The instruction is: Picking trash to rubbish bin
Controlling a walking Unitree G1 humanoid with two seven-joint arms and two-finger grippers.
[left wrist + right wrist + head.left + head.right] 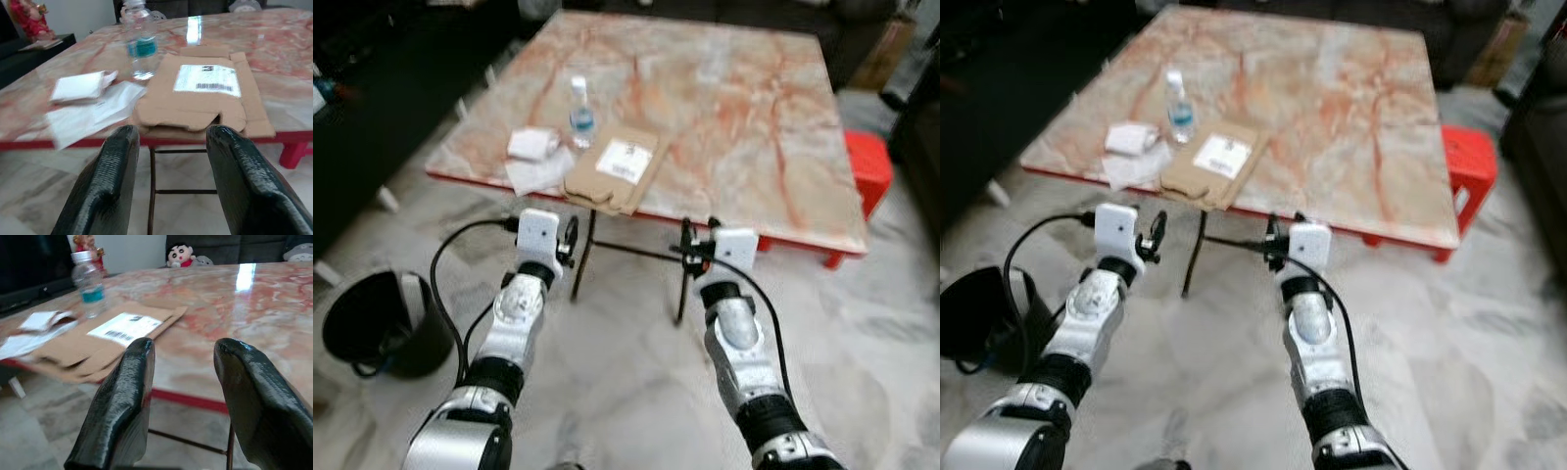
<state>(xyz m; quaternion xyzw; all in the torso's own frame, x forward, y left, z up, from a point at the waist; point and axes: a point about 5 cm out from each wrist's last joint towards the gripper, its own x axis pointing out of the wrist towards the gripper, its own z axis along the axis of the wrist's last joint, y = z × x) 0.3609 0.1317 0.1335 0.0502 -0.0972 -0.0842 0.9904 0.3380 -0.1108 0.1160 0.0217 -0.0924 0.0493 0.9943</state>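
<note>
A flattened cardboard box [617, 166] with a white label lies at the near edge of the marble table [734, 117] and overhangs it slightly. Just behind it stands a small clear water bottle [580, 110]. To its left lie a folded white packet [530, 144] and a crumpled clear wrapper [538, 174]. My left gripper [571, 235] is open, held slightly above and in front of the table edge, facing the cardboard [195, 103]. My right gripper [699, 230] is also open at the same height, a little to the right, with nothing between its fingers [132, 396].
A black rubbish bin [372, 318] with a cable stands on the marble floor at my left. A red stool [869, 166] sits past the table's right edge. Thin dark table legs [582, 259] rise between my grippers. Dark furniture lines the left side.
</note>
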